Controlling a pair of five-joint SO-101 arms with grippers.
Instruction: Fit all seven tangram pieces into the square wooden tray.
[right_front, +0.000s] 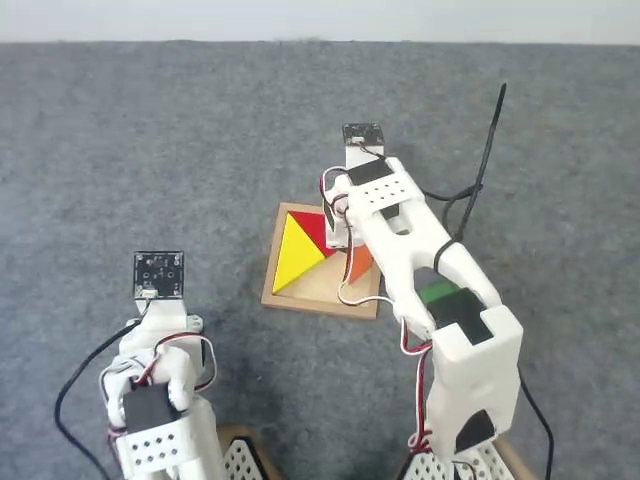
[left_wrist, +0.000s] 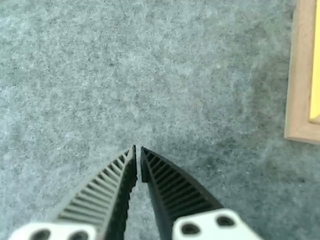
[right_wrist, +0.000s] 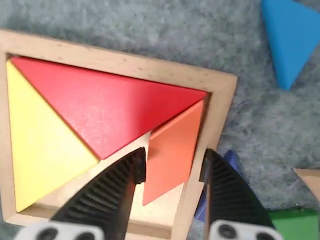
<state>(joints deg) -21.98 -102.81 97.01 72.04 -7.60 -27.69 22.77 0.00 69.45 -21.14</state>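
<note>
Near the front edge of the bench (right_front: 150, 150), the left claw (left_wrist: 138, 150) hangs clenched on nothing, its ribbed tips meeting over bare grey cover, with the tray's rim just off to one side. At mid-bench lies the square wooden tray (right_front: 300, 300). A yellow triangle (right_wrist: 45, 145) and a red triangle (right_wrist: 110, 110) lie flat in it, meeting along one long edge. The right claw (right_wrist: 172, 165) is over the tray, open above the orange piece (right_wrist: 172, 150), which touches the red triangle and sits against the inner wall. A dark blue piece (right_wrist: 230, 160) lies just outside that rim. A green piece (right_wrist: 295, 225) and a tan piece (right_wrist: 310, 180) lie near it. A blue triangle (right_wrist: 292, 35) lies well apart on the bench.
</note>
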